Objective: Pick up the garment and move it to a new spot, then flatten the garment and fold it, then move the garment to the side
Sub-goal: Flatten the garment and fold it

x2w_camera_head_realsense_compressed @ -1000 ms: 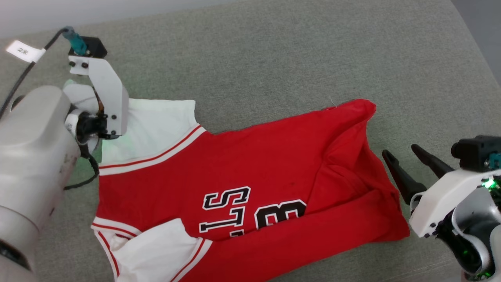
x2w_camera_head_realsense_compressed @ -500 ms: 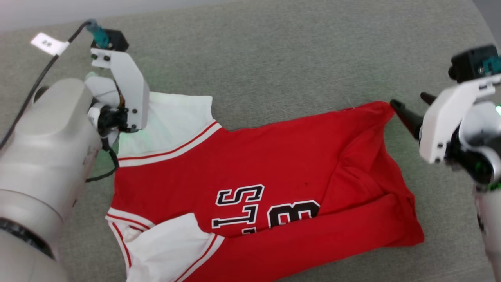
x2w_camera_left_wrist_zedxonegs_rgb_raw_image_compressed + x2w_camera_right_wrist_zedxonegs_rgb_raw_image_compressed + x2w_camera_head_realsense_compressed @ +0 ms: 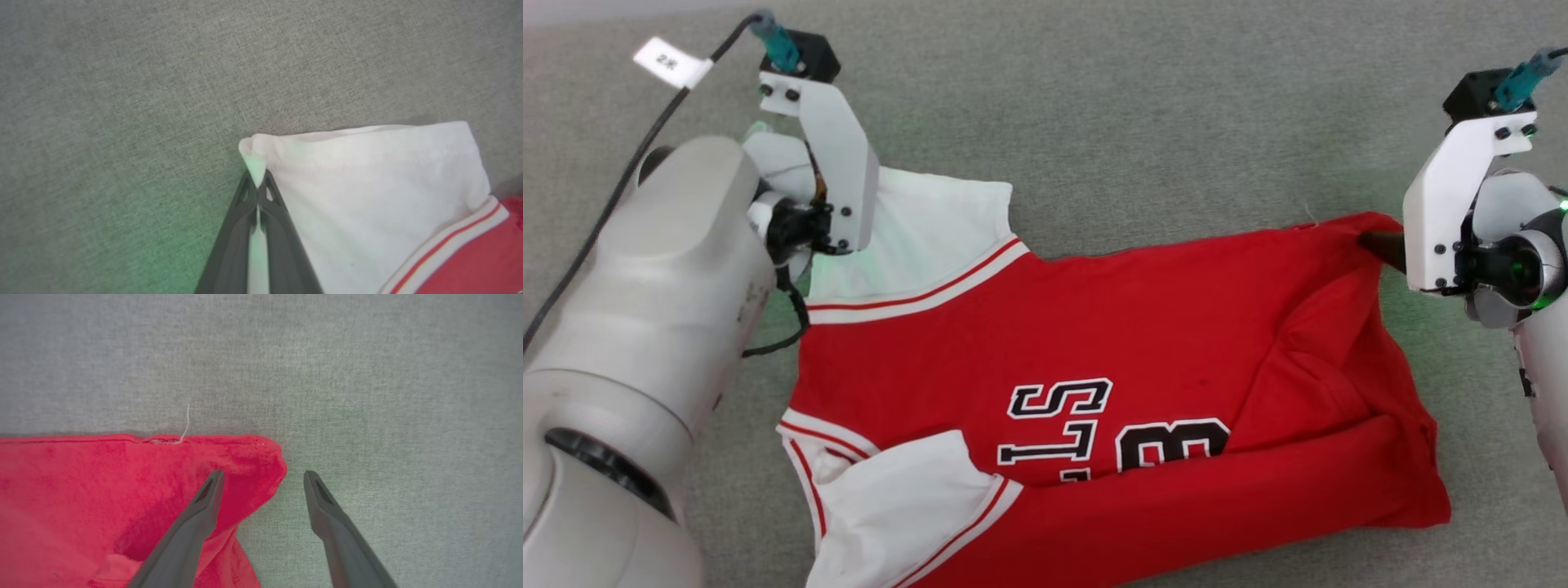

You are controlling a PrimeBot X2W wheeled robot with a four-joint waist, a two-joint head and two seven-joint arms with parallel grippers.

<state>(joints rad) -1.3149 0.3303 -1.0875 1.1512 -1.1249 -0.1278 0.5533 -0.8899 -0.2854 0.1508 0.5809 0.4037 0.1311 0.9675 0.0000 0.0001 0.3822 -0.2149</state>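
So the garment is lying on the grey surface, stretched across the middle and bottom of the head view. The neck end is toward the left of the frame and the hem toward the right. It's a red tee with white sleeves and red-and-white stripe trim. The black-and-white lettering sits sideways at lower centre. A long strip of the red body is folded over along the bottom edge of the frame, and it covers the lower part of the lettering. One white sleeve is at upper left, and the other is tucked in at lower left, overlapping the red.

The left gripper has its fingers squeezed together on the outer corner of that upper-left white sleeve. In the left wrist view a little peak of white cloth pokes out past the tips, so it's a proper pinch. In the head view the big pale forearm fills the left side of the frame.

The right gripper is at the upper right of the head view, right at the red hem corner. Its fingers are spread wide with the corner between them. In the right wrist view one sits over the red cloth just inside the corner and the other over bare grey surface. I can't tell if the tips actually touch anything.

There's also a loose white thread sticking up from the hem edge, and a black cable with a white tag at top left.
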